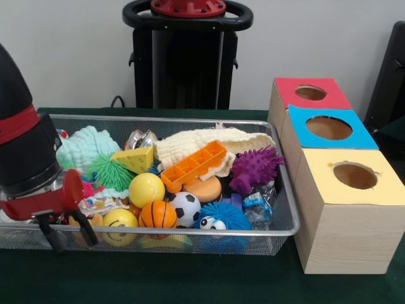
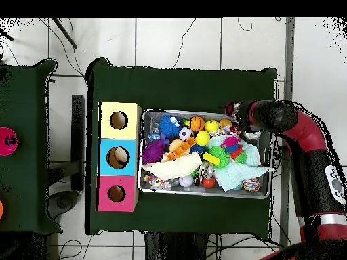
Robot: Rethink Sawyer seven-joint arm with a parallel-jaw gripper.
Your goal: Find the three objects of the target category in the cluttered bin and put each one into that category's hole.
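A wire mesh bin [image 1: 190, 234] holds a jumble of toys. Near its front lie a yellow smiley ball [image 1: 119, 221], a basketball [image 1: 157, 215], a soccer ball [image 1: 185, 208] and a plain yellow ball [image 1: 146, 189]. My gripper [image 1: 68, 235] hangs at the bin's front left corner, just left of the smiley ball, open with nothing between its fingers. From above, the gripper [image 2: 234, 110] sits at the bin's [image 2: 203, 193] upper right corner, near the smiley ball. Three wooden boxes with round holes stand beside the bin: red [image 1: 310, 92], blue [image 1: 329, 127], yellow [image 1: 354, 175].
Also in the bin: a cheese wedge [image 1: 135, 159], green spiky ball [image 1: 109, 172], orange tray [image 1: 193, 166], purple spiky toy [image 1: 253, 168], blue fuzzy toy with eyes [image 1: 221, 218], mint cloth [image 1: 85, 147] and cream cloth [image 1: 202, 142]. Green cloth covers the table [image 1: 190, 278].
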